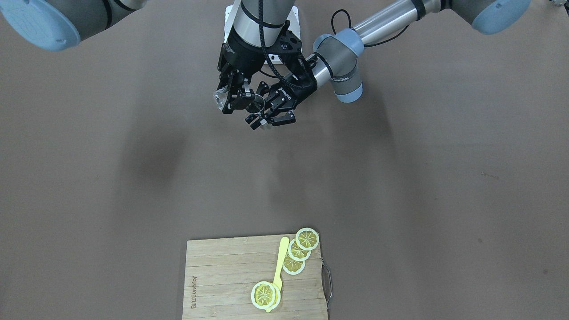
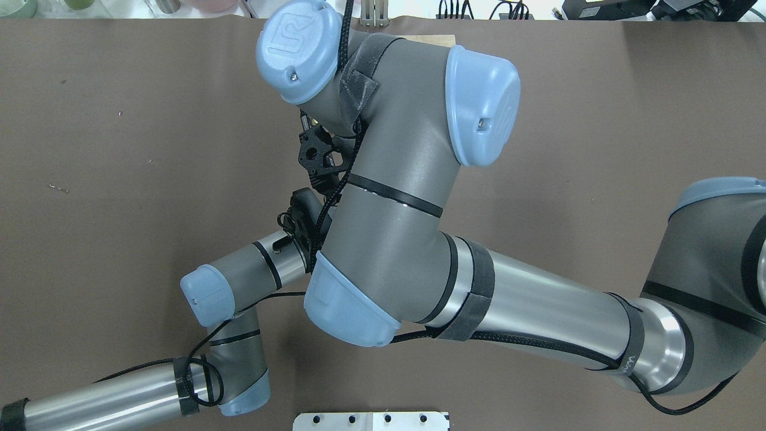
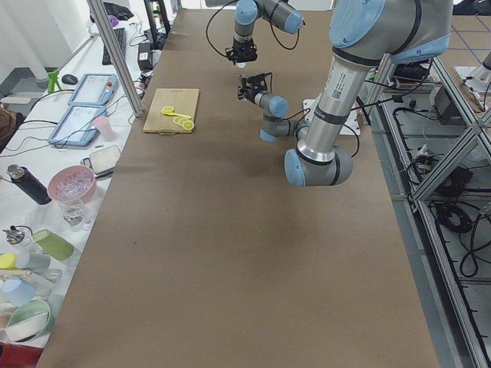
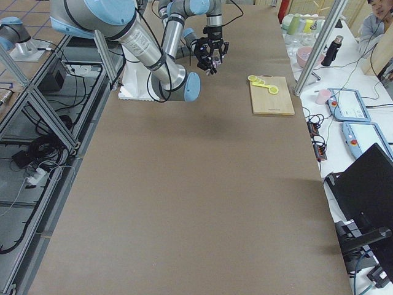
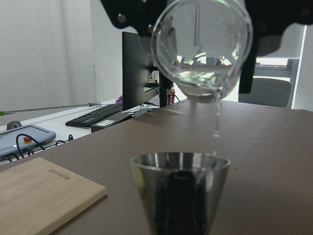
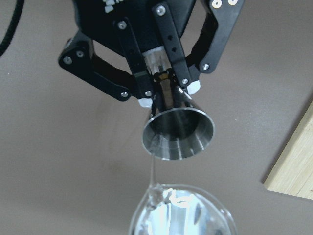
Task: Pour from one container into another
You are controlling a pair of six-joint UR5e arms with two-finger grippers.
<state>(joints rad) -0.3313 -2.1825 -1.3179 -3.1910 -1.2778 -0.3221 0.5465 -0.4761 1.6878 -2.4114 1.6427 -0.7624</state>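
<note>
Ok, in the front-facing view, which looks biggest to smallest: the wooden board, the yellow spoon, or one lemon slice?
Biggest: rectangular wooden cutting board
Next: long yellow plastic spoon
Smallest: round yellow lemon slice

Over by the robot's base the left gripper (image 1: 270, 120), clamped on a steel cup (image 6: 178, 134), and the right gripper (image 1: 235, 100), gripping a tilted glass (image 5: 201, 49), crowd one spot. Wide bare table (image 1: 89, 178) lies between them and the cutting board (image 1: 222, 275), which carries lemon slices (image 1: 307, 238).
</note>
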